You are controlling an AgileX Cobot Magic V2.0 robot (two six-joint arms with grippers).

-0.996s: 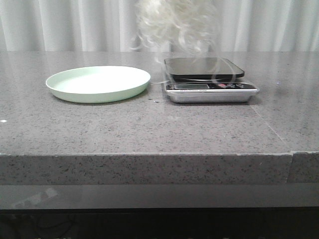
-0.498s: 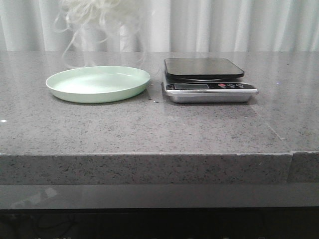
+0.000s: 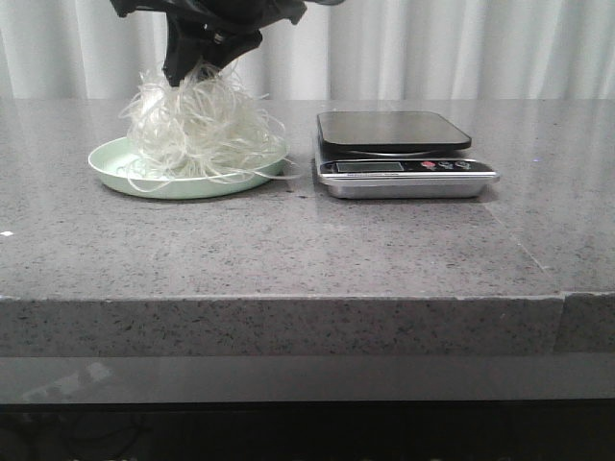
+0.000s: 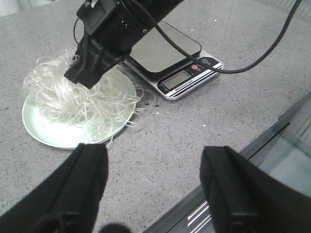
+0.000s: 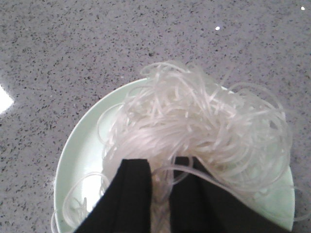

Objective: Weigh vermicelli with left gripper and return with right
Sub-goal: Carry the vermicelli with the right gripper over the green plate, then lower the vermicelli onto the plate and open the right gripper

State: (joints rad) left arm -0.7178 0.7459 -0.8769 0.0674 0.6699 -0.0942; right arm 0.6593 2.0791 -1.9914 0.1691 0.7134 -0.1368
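The vermicelli [image 3: 200,125] now rests on the green plate [image 3: 117,171], its lower strands spread over the dish and a few loops hanging past the rim, whereas half a second before it hung in the air above the plate and a second before it was over the scale [image 3: 404,154]. The scale's black platform is bare, and its display is too small to read. The right gripper [image 3: 197,60] has come down from above into the top of the tangle; in the right wrist view its fingers [image 5: 127,194] stand narrowly apart with a thin bunch of strands between them, so the pincer appears closed on the noodles rather than released. The left gripper [image 4: 154,184] hangs spread wide and empty over the near part of the table [image 4: 184,131], well apart from plate and scale. Judged from this layout, weighing is finished and the return leg is at its last step: the load has reached its resting place, and what remains is to part the right fingers and lift clear. The likely hazard is snagging, since curly strands may cling to the fingers and be dragged off the plate as the arm rises; a slow vertical withdrawal would suit a bundle this light and springy.
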